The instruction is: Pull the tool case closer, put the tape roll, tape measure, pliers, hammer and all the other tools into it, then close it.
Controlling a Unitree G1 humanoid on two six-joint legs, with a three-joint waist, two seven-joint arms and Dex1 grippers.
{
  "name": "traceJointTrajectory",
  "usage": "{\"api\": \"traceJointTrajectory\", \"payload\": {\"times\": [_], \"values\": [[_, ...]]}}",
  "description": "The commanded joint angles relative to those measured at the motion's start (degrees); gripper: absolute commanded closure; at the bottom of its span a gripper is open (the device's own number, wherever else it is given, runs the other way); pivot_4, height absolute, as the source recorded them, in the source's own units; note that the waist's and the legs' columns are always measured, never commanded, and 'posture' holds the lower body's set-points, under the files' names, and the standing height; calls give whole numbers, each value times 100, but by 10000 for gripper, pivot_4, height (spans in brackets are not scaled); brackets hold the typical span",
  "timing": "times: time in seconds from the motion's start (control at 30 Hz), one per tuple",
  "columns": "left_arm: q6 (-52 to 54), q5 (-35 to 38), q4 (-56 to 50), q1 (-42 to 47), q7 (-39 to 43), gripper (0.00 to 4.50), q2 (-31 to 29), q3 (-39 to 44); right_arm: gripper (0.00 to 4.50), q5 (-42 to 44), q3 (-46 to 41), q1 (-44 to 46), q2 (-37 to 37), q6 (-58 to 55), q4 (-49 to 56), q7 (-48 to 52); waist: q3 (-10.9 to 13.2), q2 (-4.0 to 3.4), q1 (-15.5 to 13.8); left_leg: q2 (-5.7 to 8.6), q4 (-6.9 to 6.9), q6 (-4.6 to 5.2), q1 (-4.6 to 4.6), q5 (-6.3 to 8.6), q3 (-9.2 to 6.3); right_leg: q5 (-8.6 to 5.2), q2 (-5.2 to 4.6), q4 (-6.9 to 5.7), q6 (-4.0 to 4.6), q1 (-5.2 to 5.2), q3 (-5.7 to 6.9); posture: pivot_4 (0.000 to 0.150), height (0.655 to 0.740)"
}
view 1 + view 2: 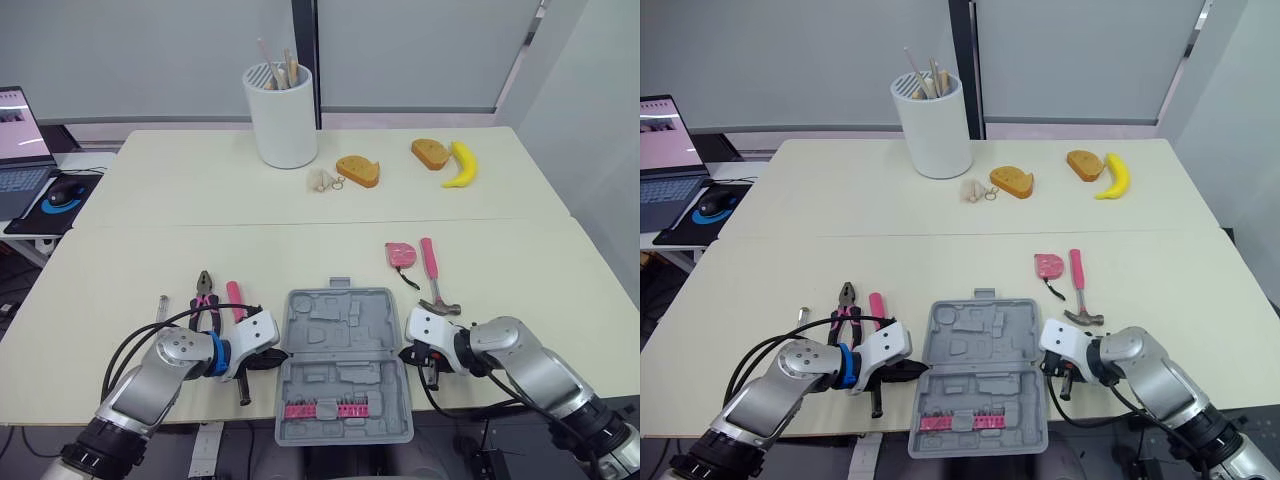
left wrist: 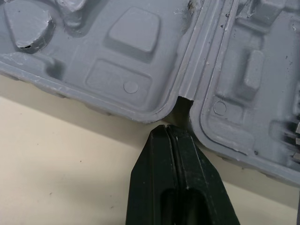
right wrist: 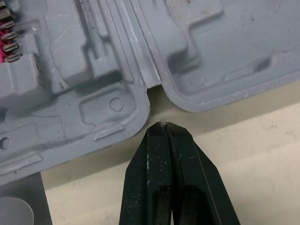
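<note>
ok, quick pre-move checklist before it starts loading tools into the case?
1. Case open: ok. The tool case lies with both halves flat.
2. Case fully on the table: not ok. Its front edge seems to hang past the table edge.
3. Left gripper free: ok. It is shut and empty, with its tips at the case's hinge notch.
4. Right gripper free: ok. It is shut and empty, just off the hinge on the other side.
5. Tools loaded: not ok. The pliers, tape measure and hammer lie on the table outside the case.
6. Tape roll located: cannot tell.
</note>
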State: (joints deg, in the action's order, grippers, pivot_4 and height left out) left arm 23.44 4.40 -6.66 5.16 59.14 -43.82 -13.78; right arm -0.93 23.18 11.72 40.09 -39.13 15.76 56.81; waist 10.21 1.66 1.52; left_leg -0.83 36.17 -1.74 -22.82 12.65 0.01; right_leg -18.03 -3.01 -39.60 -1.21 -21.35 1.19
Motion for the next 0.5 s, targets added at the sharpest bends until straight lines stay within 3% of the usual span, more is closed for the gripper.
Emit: {"api": "traceJointTrajectory", "payload": {"times": [0.03, 0.27, 0.43, 0.5], "values": [[-60, -46, 255, -111, -59, 45000, -262, 277, 44928, 19, -389, -241, 247, -3, 410, -229, 0, 1, -2, 0, 0, 0, -1, 0, -1, 0, 0, 0, 0, -1, 1, 1500, 7400], [-611, 483, 534, -180, -2, 45000, -254, 1074, 44928, 166, -1319, -806, 456, -31, 943, -711, 2, 2, -11, -3, -1, 0, -4, 0, -1, -2, 0, 3, -4, -4, 0, 1500, 7400], [-1025, 1496, 923, -729, 451, 45000, -571, 2820, 44928, 716, -3037, -1958, 727, 689, 1535, -555, 4, 6, -47, -4, -8, 1, -15, 2, -1, 7, -3, 33, 13, -2, 7, 1500, 7400], [-1165, 1498, 1261, -911, 432, 41355, -724, 3229, 45000, 815, -3541, -2190, 859, 993, 1409, -440, 4, 6, -42, -5, -10, 2, -13, 3, 1, 8, -3, 41, 12, 1, 6, 1500, 7400]]}}
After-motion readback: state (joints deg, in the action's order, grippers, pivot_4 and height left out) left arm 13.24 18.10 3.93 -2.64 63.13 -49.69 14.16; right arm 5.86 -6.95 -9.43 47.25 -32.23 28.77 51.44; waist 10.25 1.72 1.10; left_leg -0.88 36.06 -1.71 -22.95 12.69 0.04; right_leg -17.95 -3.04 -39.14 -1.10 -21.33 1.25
